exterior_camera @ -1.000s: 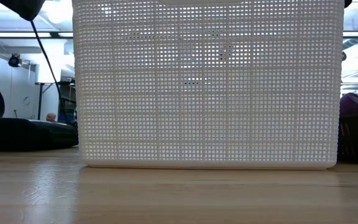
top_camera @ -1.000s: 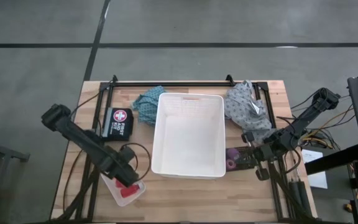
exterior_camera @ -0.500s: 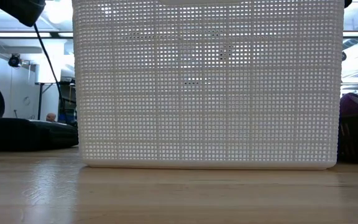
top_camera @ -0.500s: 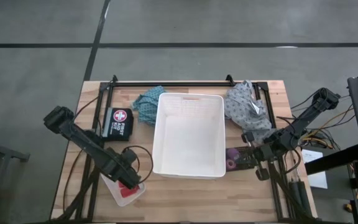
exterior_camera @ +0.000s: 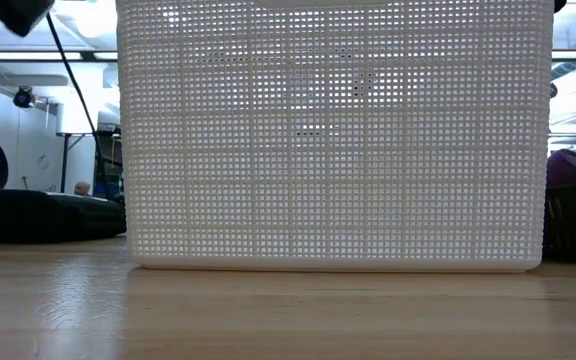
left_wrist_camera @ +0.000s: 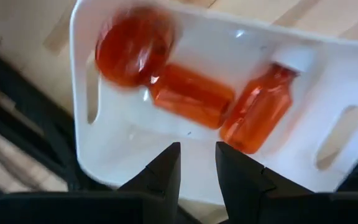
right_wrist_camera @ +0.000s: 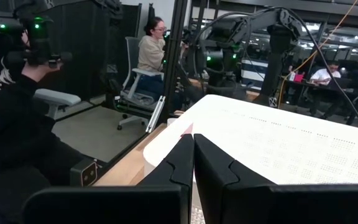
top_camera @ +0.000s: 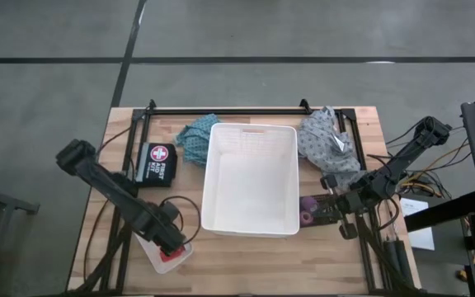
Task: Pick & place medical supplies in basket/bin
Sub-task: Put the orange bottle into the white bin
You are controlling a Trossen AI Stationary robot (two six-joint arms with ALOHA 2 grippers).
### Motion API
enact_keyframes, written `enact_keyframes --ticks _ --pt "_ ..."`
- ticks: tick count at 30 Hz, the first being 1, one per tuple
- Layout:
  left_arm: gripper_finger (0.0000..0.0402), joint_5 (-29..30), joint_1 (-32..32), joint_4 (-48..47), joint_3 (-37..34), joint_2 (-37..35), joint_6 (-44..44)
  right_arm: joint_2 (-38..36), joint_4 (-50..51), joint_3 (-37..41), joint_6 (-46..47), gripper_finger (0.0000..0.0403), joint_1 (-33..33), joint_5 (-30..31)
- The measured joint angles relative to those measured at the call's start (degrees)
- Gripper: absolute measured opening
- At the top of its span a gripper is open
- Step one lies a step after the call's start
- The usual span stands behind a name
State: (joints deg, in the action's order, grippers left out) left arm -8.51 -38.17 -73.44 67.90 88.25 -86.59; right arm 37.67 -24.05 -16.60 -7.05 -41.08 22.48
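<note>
**Left gripper over the small tray, jaws narrow and empty**

While you look down from the high view, take the white basket as your landmark: it sits mid-table, nothing visible inside.

- Left gripper: off the basket's near-left corner, above the small translucent tray. The left wrist view shows its fingers a narrow gap apart, nothing between them.
- Tray contents: three red bottles (one with its white cap showing, one seen end-on), lying loose and untouched.
- Right gripper: just off the basket's near-right side, fingers pressed together, holding nothing.
- Purple rolls: between the right gripper and the basket's right wall, in a small black mesh bin.
- Teal cloth: against the basket's far-left corner.
- Grey cloth: beside the basket's far-right side.
- Black first-aid pouch: left of the basket, near the teal cloth.

People sit at desks in the room beyond the basket, well away from the table.
</note>
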Motion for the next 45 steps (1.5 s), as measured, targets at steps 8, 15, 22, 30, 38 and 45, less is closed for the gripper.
enact_keyframes --ticks 8,15,22,30,38,45 --pt "0.0139 14.2 0.0 -2.8 0.0 -4.7 4.6 0.0 0.0 0.0 0.0 0.0008 0.0 0.0" --pt "0.0214 25.2 0.2 -4.6 -0.9 -6.3 7.3 0.0 0.0 0.0 0.0 0.0008 0.0 0.0" --pt "0.0241 25.2 1.5 -3.4 -8.3 -6.3 7.3 0.0 0.0 0.0 0.0 0.0008 0.0 0.0" --pt "0.024 20.6 2.2 0.9 -11.3 -6.4 7.3 0.0 0.0 0.0 0.0 0.0008 0.0 0.0" --pt "0.024 9.3 1.3 6.3 -10.9 -6.4 2.7 0.0 0.0 0.0 0.0 0.0008 0.0 0.0" --pt "0.024 7.0 -0.2 8.2 -11.0 -6.4 -1.3 0.0 0.0 0.0 0.0 0.0008 0.0 0.0"
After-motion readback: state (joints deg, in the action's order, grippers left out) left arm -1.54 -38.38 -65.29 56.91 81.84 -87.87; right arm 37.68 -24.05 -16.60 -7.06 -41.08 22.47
